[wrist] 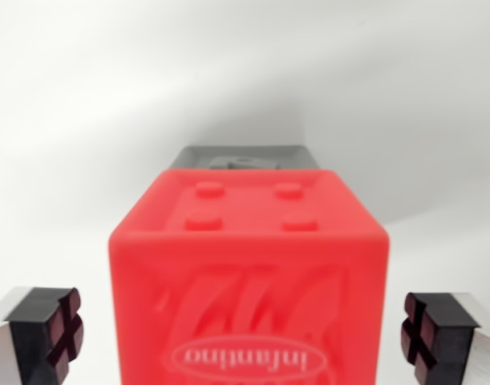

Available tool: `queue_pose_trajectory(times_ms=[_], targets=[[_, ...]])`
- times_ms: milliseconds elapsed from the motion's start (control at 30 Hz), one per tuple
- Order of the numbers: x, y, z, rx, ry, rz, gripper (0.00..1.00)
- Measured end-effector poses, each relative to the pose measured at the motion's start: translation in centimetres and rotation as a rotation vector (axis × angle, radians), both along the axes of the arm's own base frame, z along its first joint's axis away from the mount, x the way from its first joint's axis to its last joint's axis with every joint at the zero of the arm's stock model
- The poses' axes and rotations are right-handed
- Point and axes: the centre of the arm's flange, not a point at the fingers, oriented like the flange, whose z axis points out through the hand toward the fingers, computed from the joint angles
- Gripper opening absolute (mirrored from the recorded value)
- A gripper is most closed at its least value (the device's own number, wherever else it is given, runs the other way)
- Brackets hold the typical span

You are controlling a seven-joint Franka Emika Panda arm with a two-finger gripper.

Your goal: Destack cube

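A red cube (249,273) with raised studs on its upper face and an embossed "infantino" logo fills the centre of the wrist view. Behind it a grey cube (243,158) shows only as a narrow strip, the rest hidden by the red one. My gripper (245,337) is open, its two black-padded fingertips (52,333) at the lower left and lower right corners. The red cube sits between them with a clear gap on each side, and neither pad touches it.
A plain white surface (84,96) surrounds the cubes on every side. A soft shadow falls around the grey cube.
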Motion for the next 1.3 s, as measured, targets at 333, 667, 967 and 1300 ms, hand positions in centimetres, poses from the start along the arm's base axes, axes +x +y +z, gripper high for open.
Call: queue_pose_trajectory(times_ms=[333,667,967,1300], targets=[[0.0,0.0,-1.3,0.000,-0.002,-0.002,0.00],[0.0,0.0,-1.3,0.001,-0.002,-0.002,0.00],[0.0,0.0,-1.3,0.001,-0.002,-0.002,0.00],[0.0,0.0,-1.3,0.001,-0.002,-0.002,0.00]])
